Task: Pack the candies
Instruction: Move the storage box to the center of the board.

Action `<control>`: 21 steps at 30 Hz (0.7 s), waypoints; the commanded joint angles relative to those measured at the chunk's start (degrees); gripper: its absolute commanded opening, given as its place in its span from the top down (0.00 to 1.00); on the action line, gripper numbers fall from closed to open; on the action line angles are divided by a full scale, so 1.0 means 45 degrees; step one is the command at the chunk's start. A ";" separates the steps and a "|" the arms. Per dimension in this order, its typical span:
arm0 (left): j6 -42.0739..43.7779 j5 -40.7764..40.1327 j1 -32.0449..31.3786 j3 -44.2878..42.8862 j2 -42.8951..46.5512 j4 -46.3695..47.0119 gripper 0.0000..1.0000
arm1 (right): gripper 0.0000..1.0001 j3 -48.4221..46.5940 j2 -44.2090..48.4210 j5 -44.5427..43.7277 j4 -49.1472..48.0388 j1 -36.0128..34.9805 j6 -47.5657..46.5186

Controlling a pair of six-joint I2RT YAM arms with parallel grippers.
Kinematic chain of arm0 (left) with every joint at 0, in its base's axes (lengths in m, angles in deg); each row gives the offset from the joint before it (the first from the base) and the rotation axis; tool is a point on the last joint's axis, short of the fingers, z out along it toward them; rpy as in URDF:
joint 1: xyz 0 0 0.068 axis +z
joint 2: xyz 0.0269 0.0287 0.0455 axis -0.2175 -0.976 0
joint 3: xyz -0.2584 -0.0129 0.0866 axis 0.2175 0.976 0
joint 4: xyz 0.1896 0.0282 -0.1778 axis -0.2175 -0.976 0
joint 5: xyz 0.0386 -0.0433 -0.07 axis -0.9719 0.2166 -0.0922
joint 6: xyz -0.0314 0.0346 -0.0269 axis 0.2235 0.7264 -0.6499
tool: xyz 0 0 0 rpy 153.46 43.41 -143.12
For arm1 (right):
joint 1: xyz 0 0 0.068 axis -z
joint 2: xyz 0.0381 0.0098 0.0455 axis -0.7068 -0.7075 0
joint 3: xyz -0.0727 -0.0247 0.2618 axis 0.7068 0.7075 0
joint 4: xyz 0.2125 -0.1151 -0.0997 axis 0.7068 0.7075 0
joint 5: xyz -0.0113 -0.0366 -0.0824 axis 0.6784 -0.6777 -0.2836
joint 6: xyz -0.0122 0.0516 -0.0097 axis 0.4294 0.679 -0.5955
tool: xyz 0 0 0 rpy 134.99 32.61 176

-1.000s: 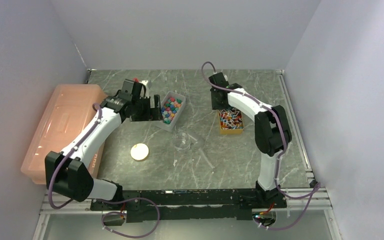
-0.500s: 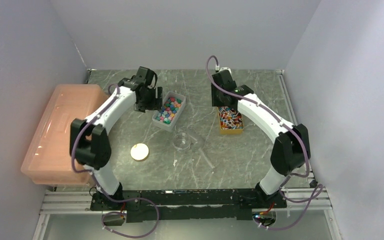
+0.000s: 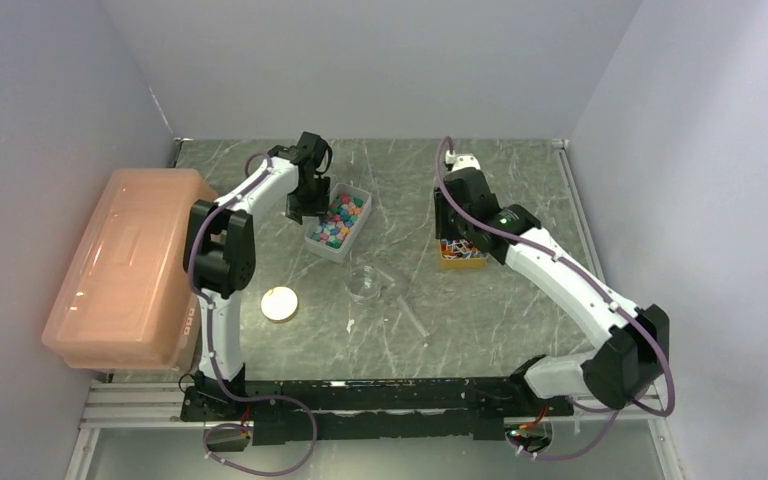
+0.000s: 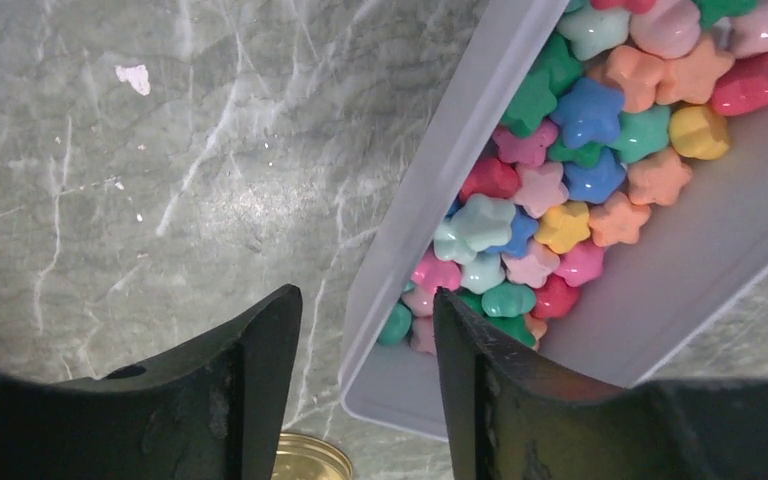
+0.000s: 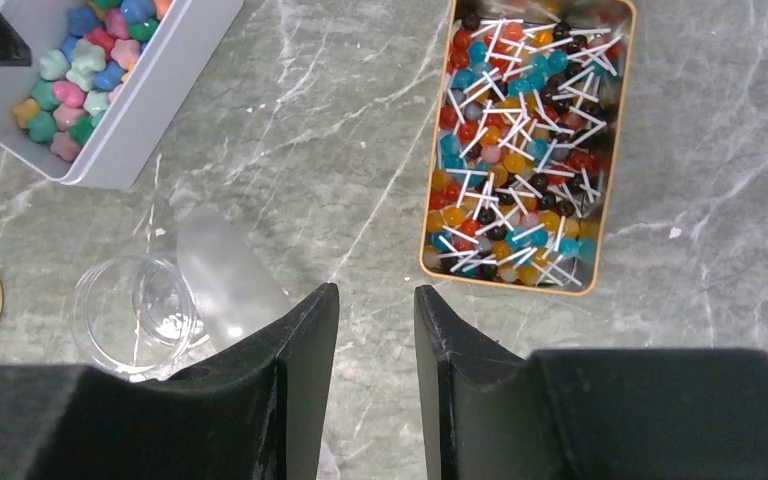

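Observation:
The candies (image 3: 337, 220) are small star-like sweets in pink, blue, green, red and yellow, heaped in a white rectangular tray (image 3: 352, 190) at the table's middle back. In the left wrist view the candies (image 4: 560, 190) fill the upper right. My left gripper (image 3: 305, 205) is open and empty; in its wrist view it (image 4: 365, 330) straddles the tray's left wall (image 4: 430, 210) near the near corner, one finger outside and one over the candies. My right gripper (image 3: 457, 225) is open and empty, high over the table (image 5: 375, 300) between a clear jar and an orange tin.
A clear empty jar (image 3: 363, 282) (image 5: 132, 315) stands at the centre with a clear plastic scoop (image 5: 225, 280) beside it. A gold lid (image 3: 280, 303) lies to its left. An orange tin of lollipops (image 5: 525, 150) is on the right. A large pink box (image 3: 125, 265) lines the left edge.
My left arm has stretched out and my right arm has folded back. My left gripper has moved down to the tray's left wall. My right gripper has moved up.

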 commanded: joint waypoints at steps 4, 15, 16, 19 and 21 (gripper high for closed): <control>0.0163 -0.0207 0.0014 -0.0700 -0.0572 -0.0262 0.52 | 0.62 0.0666 0.1403 -0.0061 0.0115 -0.0041 0.0228; 0.0445 0.0754 -0.0014 -0.0598 -0.0303 0.0019 0.97 | 0.62 0.1342 0.1963 0.0029 -0.0039 -0.0031 0.0430; 0.0496 0.0806 -0.0057 -0.0622 -0.0276 0.0001 0.97 | 0.62 0.1401 0.2021 0.0029 -0.0041 -0.0039 0.0463; 0.0594 0.0886 -0.0223 -0.0768 -0.0270 -0.0077 0.97 | 0.62 0.1616 0.2178 0.0034 -0.0027 -0.0034 0.0585; 0.0557 0.0948 -0.0428 -0.0888 -0.0278 -0.0108 0.97 | 0.62 0.1762 0.2331 0.0047 -0.0012 -0.0034 0.0652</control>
